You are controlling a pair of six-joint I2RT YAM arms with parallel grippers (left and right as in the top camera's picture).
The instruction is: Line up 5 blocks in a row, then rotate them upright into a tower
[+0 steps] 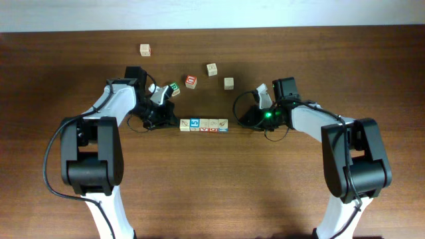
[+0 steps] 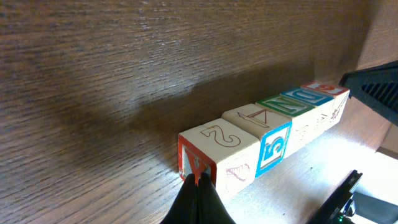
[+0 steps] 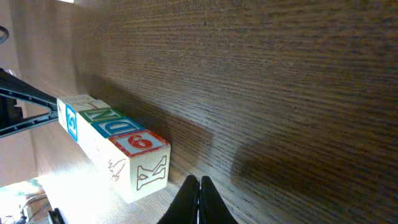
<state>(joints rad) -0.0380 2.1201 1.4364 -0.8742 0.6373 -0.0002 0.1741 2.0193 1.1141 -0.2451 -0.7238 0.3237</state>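
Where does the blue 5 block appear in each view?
Overhead: blue 5 block, second from the row's picture-left end.
Left wrist: lower right, second block from the camera.
Right wrist: far left, fourth block from the camera.
Shared landmark: the five-block row.

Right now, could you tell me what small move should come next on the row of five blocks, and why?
Probably ease the right tool in toward the K-faced end block. Both tools are shut; the left tool seems to sit against the red-faced end block, while the right one shows a gap beside its block, so the row looks not yet pinched for turning.
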